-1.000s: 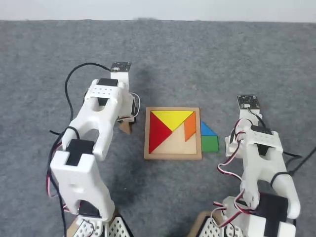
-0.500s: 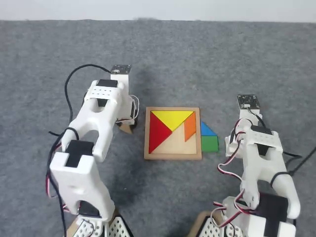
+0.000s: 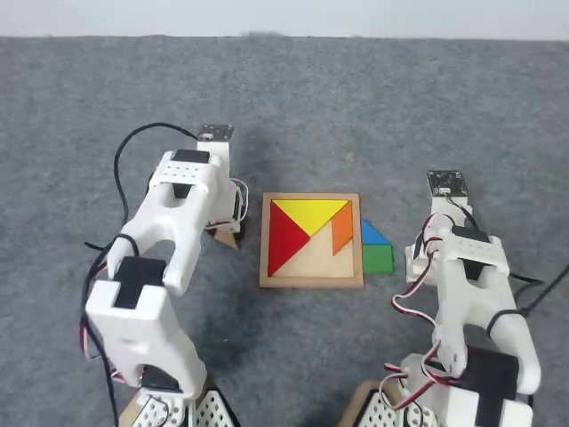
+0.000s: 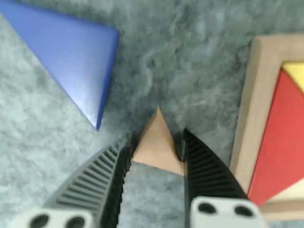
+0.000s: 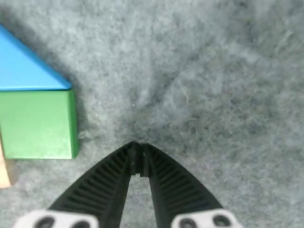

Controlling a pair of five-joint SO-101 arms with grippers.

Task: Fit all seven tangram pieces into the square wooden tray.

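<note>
The left gripper [image 4: 156, 146] is clamping a tan triangle [image 4: 156, 135] across its two sloping edges, so the point is sticking out ahead of the jaws. That grip is probably leaving the tip free to be steered into a corner. Whether the triangle is resting on the mat or hanging just above it is hard to judge from the wrist view. It is sitting just beside the tray [image 4: 249, 95], outside the left wall, with the blue triangle [image 4: 71, 52] lying near it on the mat, apart from both.

Inside the tray, the red piece [image 3: 284, 236], yellow piece [image 3: 309, 213] and orange piece [image 3: 342, 231] are filling the upper part, leaving bare wood along the lower right for the remaining four.

The right gripper [image 5: 137, 156] is hanging over bare mat with its jaws pressed together on nothing, likely parked out of the way. The green square [image 5: 38, 124] and light-blue triangle [image 5: 23, 66] are touching each other just beside the tray's right wall, waiting within that arm's reach.
</note>
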